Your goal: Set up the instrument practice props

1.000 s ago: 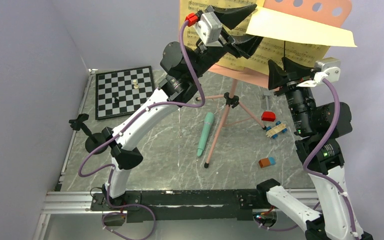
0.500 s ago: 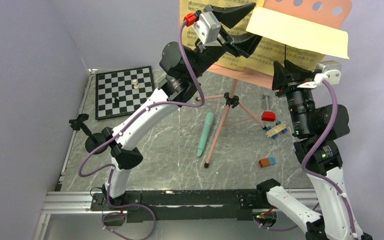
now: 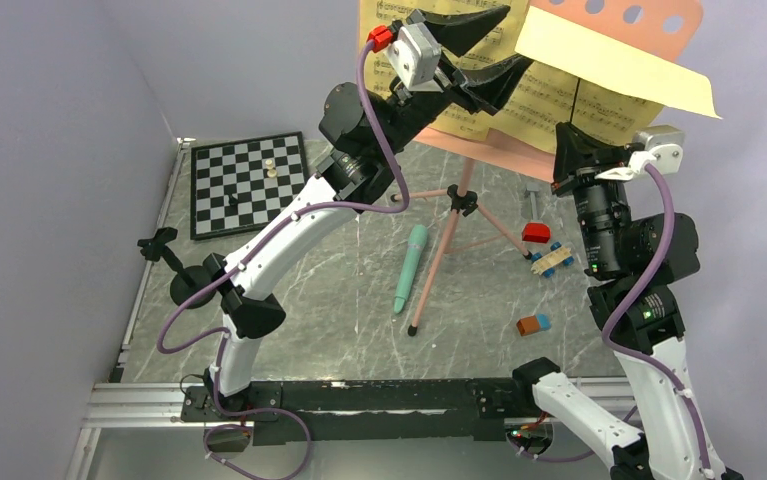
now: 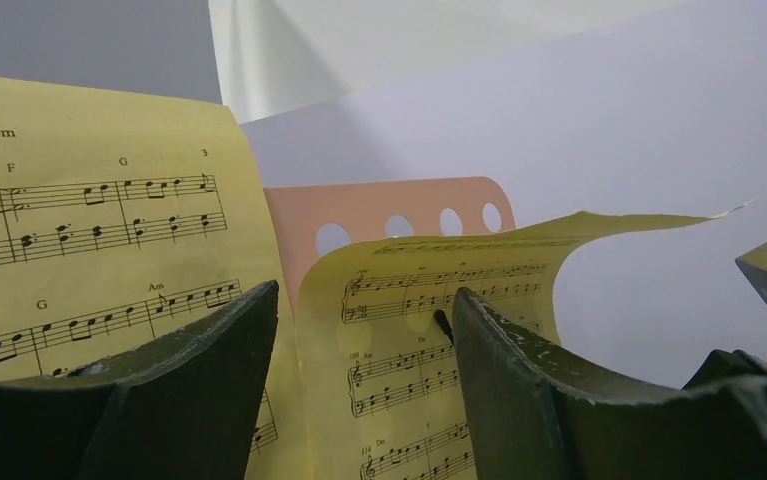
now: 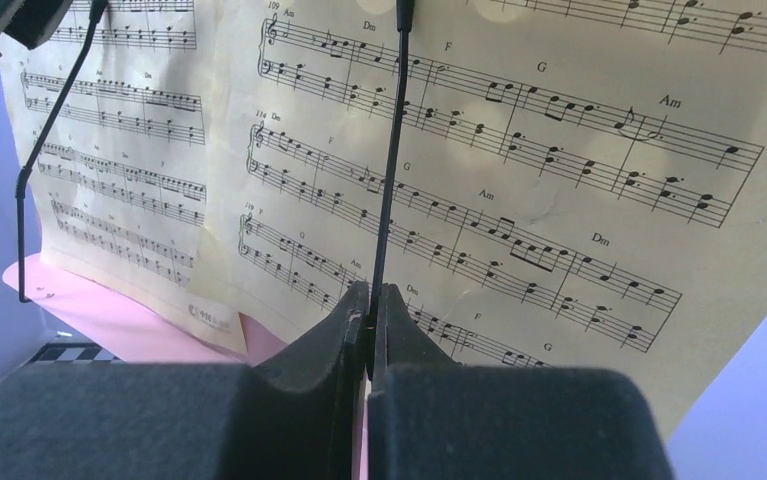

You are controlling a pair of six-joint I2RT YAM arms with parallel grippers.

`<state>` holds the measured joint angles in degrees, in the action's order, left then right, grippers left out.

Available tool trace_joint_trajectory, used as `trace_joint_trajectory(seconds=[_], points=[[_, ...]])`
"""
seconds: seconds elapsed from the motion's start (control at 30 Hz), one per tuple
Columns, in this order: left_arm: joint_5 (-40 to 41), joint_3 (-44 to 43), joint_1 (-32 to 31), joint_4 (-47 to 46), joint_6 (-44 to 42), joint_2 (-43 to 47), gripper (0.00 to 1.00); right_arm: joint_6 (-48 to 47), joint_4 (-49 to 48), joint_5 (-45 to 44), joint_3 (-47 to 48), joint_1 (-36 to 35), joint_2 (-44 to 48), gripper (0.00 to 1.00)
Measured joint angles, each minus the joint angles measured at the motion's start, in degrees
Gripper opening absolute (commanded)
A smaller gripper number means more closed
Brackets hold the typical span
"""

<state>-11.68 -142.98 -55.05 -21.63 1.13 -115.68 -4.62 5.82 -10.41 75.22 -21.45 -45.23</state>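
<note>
Pinching thin black wire over sheet-music pages, right fingers closed, left fingers wide, pink stand mostly hidden.

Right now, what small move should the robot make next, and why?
Probably the left hand should nudge the drooping sheet-music page back against the pink stand: its top flops forward, while the right hand pinches the black page-holder wire.

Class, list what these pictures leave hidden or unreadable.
- Top external: music stand top cut off by frame edge.
- Top external: chess pieces too small to identify.
- Left wrist: left hand covers the lower sheet-music pages.
- Right wrist: right hand, shut on page wire, hides everything below.
</note>
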Motion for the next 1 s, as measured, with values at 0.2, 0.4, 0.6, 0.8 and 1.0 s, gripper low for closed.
trace_joint_trajectory(seconds=[0.2, 0.4, 0.6, 0.8, 1.0], points=[[0.02, 0.26, 0.0, -0.02, 0.0, 0.0, 0.69, -0.48, -0.04, 0.79, -0.37, 0.0, 0.35, 0.0], [0.02, 0.7, 0.0, 0.02, 0.0, 0.0, 0.7, -1.25, -0.37, 2.69, -1.05, 0.04, 0.92, 0.0], [0.04, 1.7, 0.0, 0.04, -0.02, 0.0, 0.7, -1.42, -1.16, 3.54, -1.88, 0.07, 1.49, 0.0], [0.04, 3.52, 0.11, 0.0, -0.02, 0.0, 0.7, -1.44, -1.22, 3.26, -2.01, 0.07, 1.49, 0.23], [0.04, 4.85, 0.11, -0.66, -0.04, 0.04, 0.7, -1.33, -0.79, 3.58, -2.03, 0.02, 1.49, 0.5]])
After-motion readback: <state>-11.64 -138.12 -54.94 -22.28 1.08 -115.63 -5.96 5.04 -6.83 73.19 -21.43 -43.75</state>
